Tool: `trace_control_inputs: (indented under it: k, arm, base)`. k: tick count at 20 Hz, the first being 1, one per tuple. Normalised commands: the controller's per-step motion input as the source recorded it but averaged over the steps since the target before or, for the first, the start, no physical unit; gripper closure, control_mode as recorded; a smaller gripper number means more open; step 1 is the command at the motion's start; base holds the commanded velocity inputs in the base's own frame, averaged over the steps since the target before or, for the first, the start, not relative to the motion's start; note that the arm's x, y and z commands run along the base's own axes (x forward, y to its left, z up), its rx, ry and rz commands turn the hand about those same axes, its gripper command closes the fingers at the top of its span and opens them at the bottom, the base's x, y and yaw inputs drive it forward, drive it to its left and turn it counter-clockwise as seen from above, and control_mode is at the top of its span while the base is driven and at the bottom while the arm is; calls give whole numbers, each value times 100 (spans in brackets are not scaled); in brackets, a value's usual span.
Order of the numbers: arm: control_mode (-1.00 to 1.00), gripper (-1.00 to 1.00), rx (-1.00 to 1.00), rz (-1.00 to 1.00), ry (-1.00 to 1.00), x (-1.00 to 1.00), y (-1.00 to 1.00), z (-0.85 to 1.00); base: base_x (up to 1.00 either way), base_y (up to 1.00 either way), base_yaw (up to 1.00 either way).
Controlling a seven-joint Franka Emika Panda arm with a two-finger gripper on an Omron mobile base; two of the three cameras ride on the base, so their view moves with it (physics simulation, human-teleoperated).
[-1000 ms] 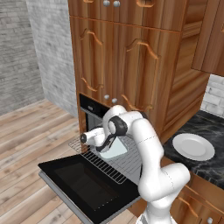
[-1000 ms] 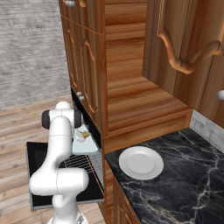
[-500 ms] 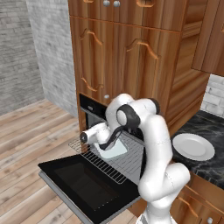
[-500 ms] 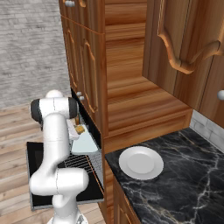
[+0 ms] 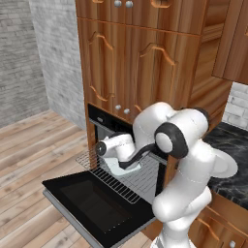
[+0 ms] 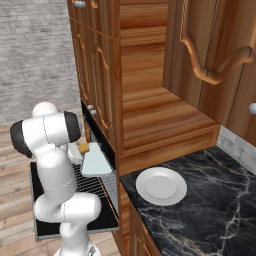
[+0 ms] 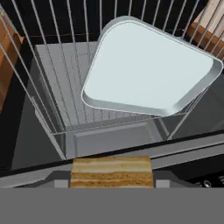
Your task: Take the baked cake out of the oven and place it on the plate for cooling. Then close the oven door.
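**Cake in the pincer, clear of the rack — plate comes next**

You are in the carry step. In the hand view the cake sits at 6 o'clock, right at the pincer, with a dark finger tip showing at each side of it; I judge the pincer clamped on the cake, though the fingers are mostly hidden. Beyond it, at 12 to 1 o'clock, a pale grey tray lies empty on the wire rack.

Go left to right in the right base view: the door hangs open and flat at 8 o'clock, the arm stands over it, the cake is a small orange block held just in front of the oven mouth, touching nothing below. The plate lies bare on the black marble desk at 4 o'clock, well apart from the cake, with the cabinet side between them.

In the left base view the pincer is at centre, above the pulled-out rack; whether its fingers are closed cannot be told there.

Your next move, as I judge it: lift the cake back and up, clear of the oven frame, swing right over the desk, lower onto the plate's middle, then release. Door last.

No brand, label or writing can be read; the control strip shows only knobs.
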Motion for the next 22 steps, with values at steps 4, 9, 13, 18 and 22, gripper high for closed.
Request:
trace_control_inputs:
  k: [4,9,13,18,22]
  arm:
    - [-100,100,8,0,18,-83,21,68]
    - [-100,100,6,0,10,-99,3,90]
    - [-100,100,2,-1,4,-99,0,100]
    - [-100,100,0,-4,3,-77,-8,100]
    - [-100,100,0,-7,6,-77,-29,98]
  base:
    - [0,0,0]
    - [0,0,0]
    - [0,0,0]
    - [0,0,0]
    - [0,0,0]
